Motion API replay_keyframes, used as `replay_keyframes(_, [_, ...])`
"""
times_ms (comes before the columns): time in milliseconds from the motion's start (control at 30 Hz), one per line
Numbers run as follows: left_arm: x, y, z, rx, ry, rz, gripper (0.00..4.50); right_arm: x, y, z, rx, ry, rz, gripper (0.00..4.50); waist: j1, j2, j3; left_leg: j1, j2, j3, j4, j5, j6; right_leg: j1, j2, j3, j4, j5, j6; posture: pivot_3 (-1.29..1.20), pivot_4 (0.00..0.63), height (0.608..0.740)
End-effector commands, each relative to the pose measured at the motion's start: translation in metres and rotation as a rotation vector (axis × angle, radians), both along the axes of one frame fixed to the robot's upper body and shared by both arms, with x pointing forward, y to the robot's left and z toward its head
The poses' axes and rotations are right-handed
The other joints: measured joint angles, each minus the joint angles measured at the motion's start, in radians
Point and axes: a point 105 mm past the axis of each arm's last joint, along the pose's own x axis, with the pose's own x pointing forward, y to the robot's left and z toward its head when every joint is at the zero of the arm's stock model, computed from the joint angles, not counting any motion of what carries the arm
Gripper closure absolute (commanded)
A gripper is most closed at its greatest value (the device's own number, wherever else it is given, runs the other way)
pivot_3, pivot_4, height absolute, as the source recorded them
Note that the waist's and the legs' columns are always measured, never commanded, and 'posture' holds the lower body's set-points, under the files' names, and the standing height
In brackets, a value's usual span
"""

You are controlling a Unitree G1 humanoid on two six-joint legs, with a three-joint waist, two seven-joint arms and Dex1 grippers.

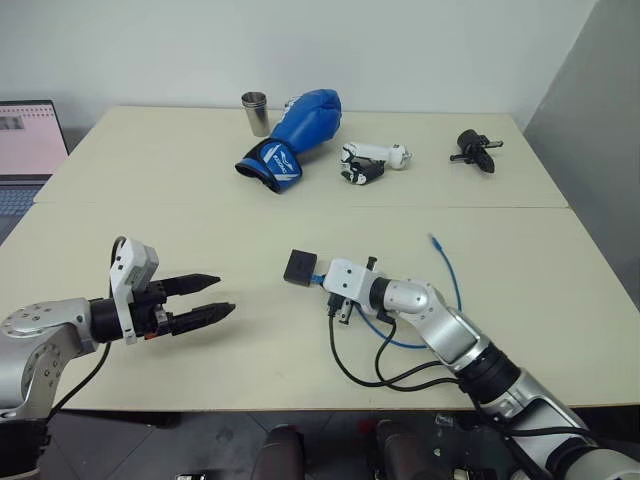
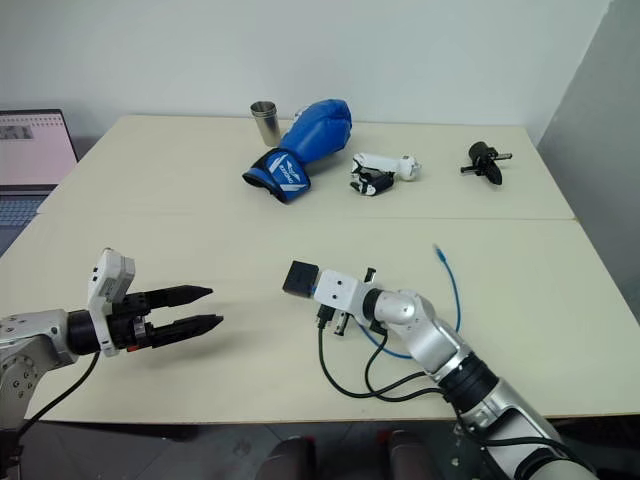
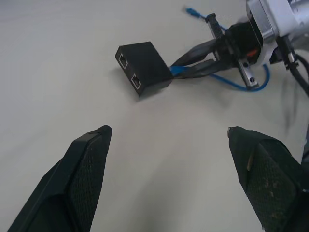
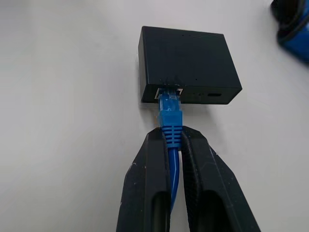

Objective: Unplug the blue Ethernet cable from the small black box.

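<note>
Left hand: two black fingers spread wide apart, holding nothing, hovering over the pale beige worktop near the front edge, pointed toward the middle, well apart from the box. Right hand: fingers together, clamped on the thin bright-blue Ethernet cable at the ribbed boot just behind the plug. Plug is still seated in the edge port of the small flat matte-black plastic box, which lies flat on the worktop about mid-table, just ahead of the right hand. The rest of the cable loops back beside the right forearm, free translucent plug end lying further right. Step in hand, as I read it: grip on the plug end made, pull not started. Next move likely needs a straight pull back along the port axis; the box is light and unheld, so it may just drag along, so left hand probably has to come across and pin or clamp it first. Latch tab may also need pressing; can't tell if the fingers cover it. Far side: blue boxing glove, metal cup, white handled gadget, black knobbed tool, all well clear.
</note>
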Motion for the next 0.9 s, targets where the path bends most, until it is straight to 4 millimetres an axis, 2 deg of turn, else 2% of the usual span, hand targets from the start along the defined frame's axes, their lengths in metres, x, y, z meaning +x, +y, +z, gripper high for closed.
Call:
replay_keyframes(33, [0.004,-0.023,0.008,-0.167,0.075,-0.021,0.39,-0.012,0.006,0.048,-0.015,-0.349,0.209,4.44,-0.001,0.0,0.0,0.0,0.0,0.0,0.0,0.0,0.0,0.0,0.0,0.0,0.0,0.0,0.0,0.0,0.15,0.74])
replay_keyframes(133, [0.011,-0.031,0.013,-0.237,0.096,-0.023,0.39,-0.02,0.007,0.06,-0.028,-0.499,0.298,4.44,-0.002,-0.001,0.0,0.0,-0.001,0.0,0.0,0.0,0.0,0.001,0.0,0.0,0.0,0.0,0.0,0.0,0.15,0.74])
replay_keyframes(300, [0.021,-0.041,0.019,-0.289,0.122,-0.037,0.39,-0.025,0.004,0.064,-0.049,-0.621,0.372,4.44,0.001,-0.001,0.0,0.0,0.0,-0.002,0.0,0.0,0.0,0.001,0.0,0.0,0.001,0.0,0.0,0.0,0.15,0.74])
replay_keyframes(433, [0.023,-0.053,0.026,-0.305,0.126,-0.092,0.39,-0.025,0.003,0.064,-0.052,-0.634,0.383,4.44,0.003,-0.001,0.0,0.0,-0.001,-0.002,0.001,0.0,0.0,0.001,-0.001,0.001,0.001,0.0,0.0,0.0,0.15,0.74])
replay_keyframes(633, [0.019,-0.058,0.02,-0.284,0.156,-0.126,0.39,-0.023,0.003,0.065,-0.041,-0.627,0.361,4.44,0.001,-0.001,0.0,0.0,-0.001,-0.002,0.001,0.0,-0.001,0.002,-0.001,0.001,0.001,0.0,0.0,0.0,0.15,0.74])
replay_keyframes(900, [0.021,-0.062,0.021,-0.309,0.165,-0.14,1.87,-0.024,0.004,0.07,-0.017,-0.629,0.349,4.44,0.003,-0.001,0.0,0.0,-0.001,-0.002,0.001,0.0,-0.001,0.002,-0.001,0.001,0.001,0.0,0.0,0.0,0.15,0.74])
